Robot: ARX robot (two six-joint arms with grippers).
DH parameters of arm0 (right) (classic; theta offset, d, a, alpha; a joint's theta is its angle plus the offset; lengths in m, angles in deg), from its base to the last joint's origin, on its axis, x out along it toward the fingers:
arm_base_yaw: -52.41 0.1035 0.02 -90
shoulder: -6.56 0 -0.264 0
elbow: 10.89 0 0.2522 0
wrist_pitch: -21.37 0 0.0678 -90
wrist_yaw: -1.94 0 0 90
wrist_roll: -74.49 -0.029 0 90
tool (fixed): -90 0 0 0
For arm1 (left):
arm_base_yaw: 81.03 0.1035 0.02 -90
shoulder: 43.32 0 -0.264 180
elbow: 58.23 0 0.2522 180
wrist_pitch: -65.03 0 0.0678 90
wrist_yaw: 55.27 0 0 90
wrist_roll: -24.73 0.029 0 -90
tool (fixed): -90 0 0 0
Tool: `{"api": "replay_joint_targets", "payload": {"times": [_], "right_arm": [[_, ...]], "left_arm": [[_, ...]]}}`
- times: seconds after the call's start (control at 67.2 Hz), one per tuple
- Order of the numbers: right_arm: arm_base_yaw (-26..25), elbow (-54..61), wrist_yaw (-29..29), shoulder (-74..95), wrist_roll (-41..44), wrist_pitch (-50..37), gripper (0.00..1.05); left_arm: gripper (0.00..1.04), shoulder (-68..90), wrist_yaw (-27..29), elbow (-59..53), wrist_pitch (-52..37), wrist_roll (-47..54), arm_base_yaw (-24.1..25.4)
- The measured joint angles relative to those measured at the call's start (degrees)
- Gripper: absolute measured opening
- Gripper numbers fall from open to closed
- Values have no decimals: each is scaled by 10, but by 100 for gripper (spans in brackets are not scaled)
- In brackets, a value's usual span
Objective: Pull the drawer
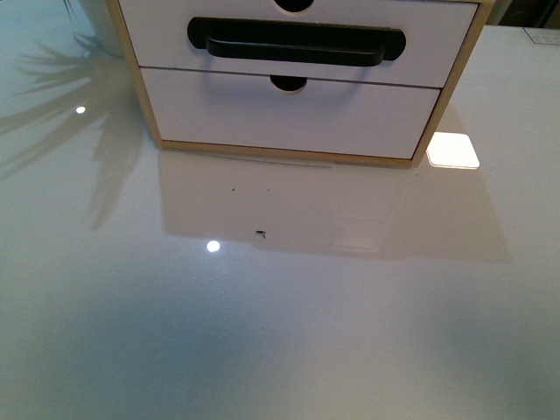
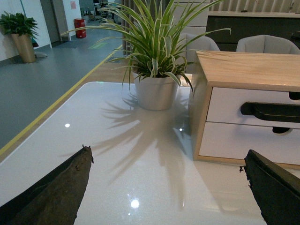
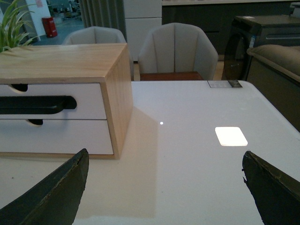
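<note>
stage: not begun | wide white-fronted drawer with black bar handle (image 1: 296, 42): shut, untouched | left claw (image 2: 166, 159), right claw (image 3: 165, 157): spread, empty, well short | remaining: grip, pull

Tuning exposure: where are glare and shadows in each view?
Front view: clipped bright patch right of the cabinet, pinpoint glints, plant shadow at left, glossy table mirrors the cabinet. Left wrist view: leaf shadows fan out from the plant. Right wrist view: same patch, dim overall.
</note>
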Motion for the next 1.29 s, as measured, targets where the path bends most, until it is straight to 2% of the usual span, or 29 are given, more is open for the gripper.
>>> {"api": "replay_joint_targets", "payload": {"times": [0.981, 1.071, 1.1, 1.19, 1.294], "right_arm": [[0, 0, 0, 0, 0, 0, 96], [31, -23, 128, 61, -29, 49, 96], [30, -30, 133, 90, -31, 43, 96], [19, -62, 95, 174, -27, 0, 96], [20, -147, 9, 338, 39, -52, 96]], "left_arm": [[97, 1, 10, 0, 4, -5, -3], [97, 41, 77, 4, 11, -24, -39], [97, 59, 80, 7, 0, -23, -54], [97, 139, 73, 24, -57, 9, -97], [97, 326, 3, 69, -216, 102, -122]]}}
